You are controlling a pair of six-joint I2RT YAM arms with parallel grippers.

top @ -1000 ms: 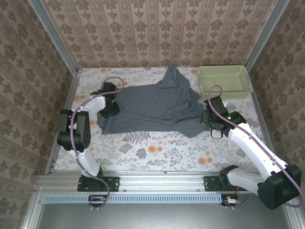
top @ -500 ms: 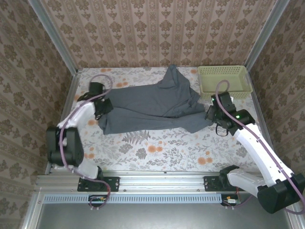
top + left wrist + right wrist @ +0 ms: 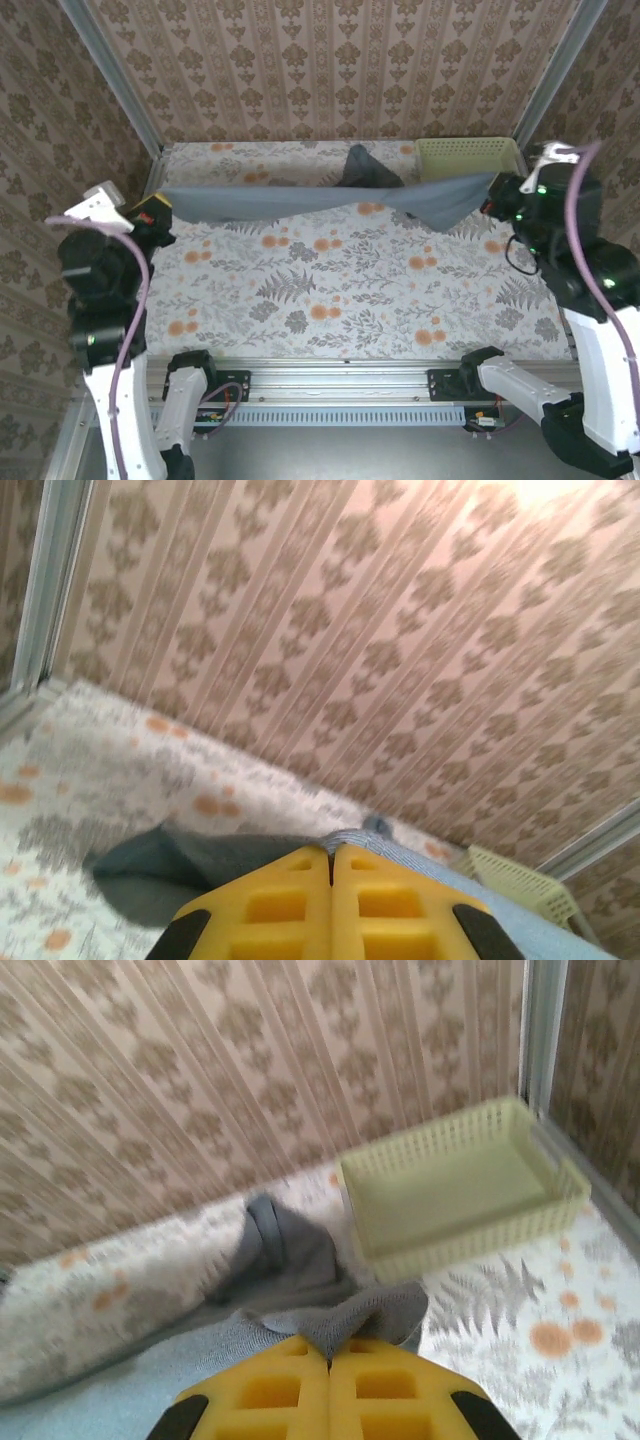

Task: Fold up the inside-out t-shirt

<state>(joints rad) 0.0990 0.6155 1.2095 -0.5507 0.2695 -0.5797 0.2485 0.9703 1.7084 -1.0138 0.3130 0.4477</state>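
Observation:
The dark slate blue-grey t-shirt (image 3: 300, 200) hangs stretched in a band across the back of the table, lifted off the cloth, with a bunched part (image 3: 362, 168) still trailing at the back. My left gripper (image 3: 160, 205) is shut on its left end, high at the left. My right gripper (image 3: 492, 190) is shut on its right end, high at the right. In the left wrist view the yellow jaws (image 3: 331, 858) pinch a ribbed hem (image 3: 365, 842). In the right wrist view the yellow jaws (image 3: 329, 1355) pinch a grey fold (image 3: 355, 1315).
A pale green slotted basket (image 3: 462, 152) stands at the back right, just behind the shirt's right end, also in the right wrist view (image 3: 455, 1200). The floral tablecloth (image 3: 340, 280) lies bare below the shirt. Patterned walls close in three sides.
Both arms have risen and spread apart, lifting the t-shirt from lying flat on the table into a stretched hanging band. The left gripper closed on the shirt's left end.

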